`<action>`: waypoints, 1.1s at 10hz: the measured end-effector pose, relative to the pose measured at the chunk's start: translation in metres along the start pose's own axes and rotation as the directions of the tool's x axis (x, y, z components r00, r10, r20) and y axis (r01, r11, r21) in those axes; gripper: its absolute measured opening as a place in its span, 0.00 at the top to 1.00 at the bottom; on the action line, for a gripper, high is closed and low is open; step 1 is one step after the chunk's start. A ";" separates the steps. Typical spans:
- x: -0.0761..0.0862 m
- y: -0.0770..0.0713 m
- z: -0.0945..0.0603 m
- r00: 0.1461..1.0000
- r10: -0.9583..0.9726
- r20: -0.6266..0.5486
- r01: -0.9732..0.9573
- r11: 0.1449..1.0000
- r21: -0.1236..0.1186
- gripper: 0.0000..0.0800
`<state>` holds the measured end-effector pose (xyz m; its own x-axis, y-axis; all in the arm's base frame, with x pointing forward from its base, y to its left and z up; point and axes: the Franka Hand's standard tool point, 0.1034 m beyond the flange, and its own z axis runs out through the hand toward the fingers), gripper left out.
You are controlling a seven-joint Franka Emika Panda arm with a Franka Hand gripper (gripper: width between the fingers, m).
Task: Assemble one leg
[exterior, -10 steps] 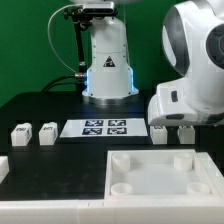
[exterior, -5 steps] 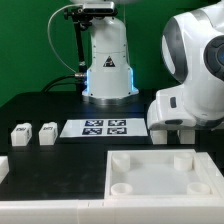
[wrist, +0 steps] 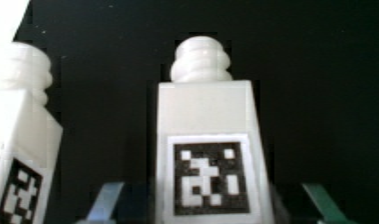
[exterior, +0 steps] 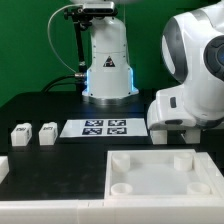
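One robot arm (exterior: pixel 190 70) is pictured above a black table (exterior: pixel 40 105). Four legs are counted in the exterior view: two legs (exterior: pixel 20 134) at that view's left, each showing one tag, and two more partly hidden beneath the arm at its right. One large white plate (exterior: pixel 150 172) and one marker board (exterior: pixel 97 127), printed with four tags, are also seen. In the wrist view, two legs (wrist: pixel 207 130) and two fingers (wrist: pixel 109 198) are shown.

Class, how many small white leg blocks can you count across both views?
4 legs. Two stand side by side at the exterior view's left, beside the marker board. Two more stand under the arm, which may hide others.
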<state>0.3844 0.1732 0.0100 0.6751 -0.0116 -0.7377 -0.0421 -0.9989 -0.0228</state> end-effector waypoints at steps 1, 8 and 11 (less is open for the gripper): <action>0.000 0.000 0.000 1.000 0.000 0.000 0.000 1.000 0.000 0.64; -0.039 0.047 -0.113 0.992 -0.124 -0.038 0.124 0.992 -0.001 0.64; -0.003 0.052 -0.120 0.920 -0.179 -0.348 0.184 0.983 -0.020 0.64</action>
<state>0.4685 0.1156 0.0925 0.8848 0.1522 -0.4403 0.0975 -0.9847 -0.1446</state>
